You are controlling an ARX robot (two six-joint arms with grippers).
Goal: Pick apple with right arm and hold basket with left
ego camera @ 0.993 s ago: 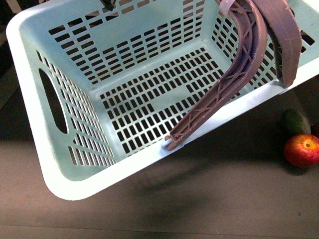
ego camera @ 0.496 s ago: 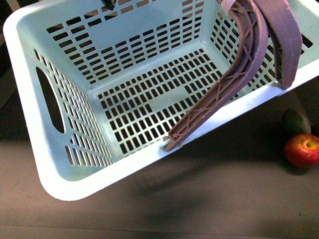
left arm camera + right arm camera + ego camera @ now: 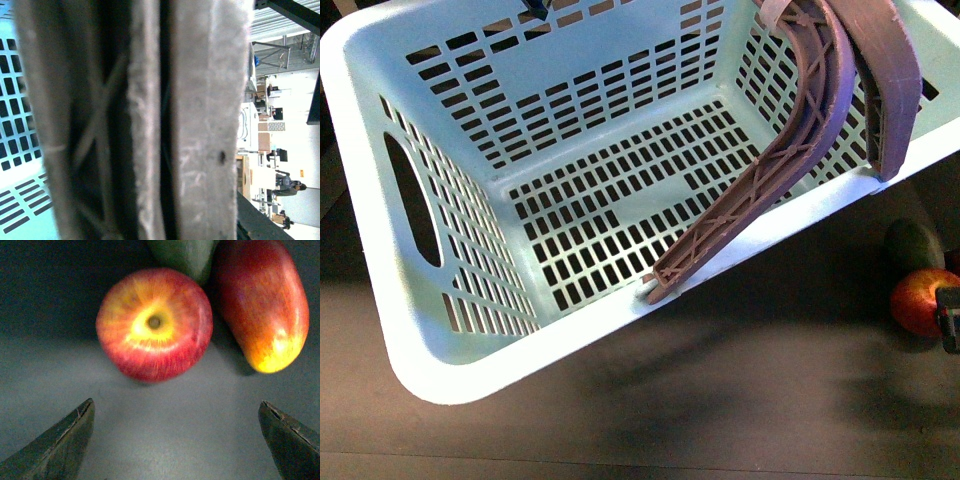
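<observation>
Edging in toward the apple (image 3: 155,322) on the table (image 3: 720,400), the right gripper (image 3: 176,404) has fingers (image 3: 65,440) spread, nothing held. The basket (image 3: 365,230) has lifted further; the left gripper holds it by the handle.

The pale mint-green slotted plastic basket (image 3: 470,370) takes up the left and middle of the dark table (image 3: 740,400). To its right, apart, lies the round red-yellow apple (image 3: 918,300). A dark green oval fruit (image 3: 912,243) sits just behind the apple, and an elongated red-yellow fruit (image 3: 262,305) lies just beside both.
</observation>
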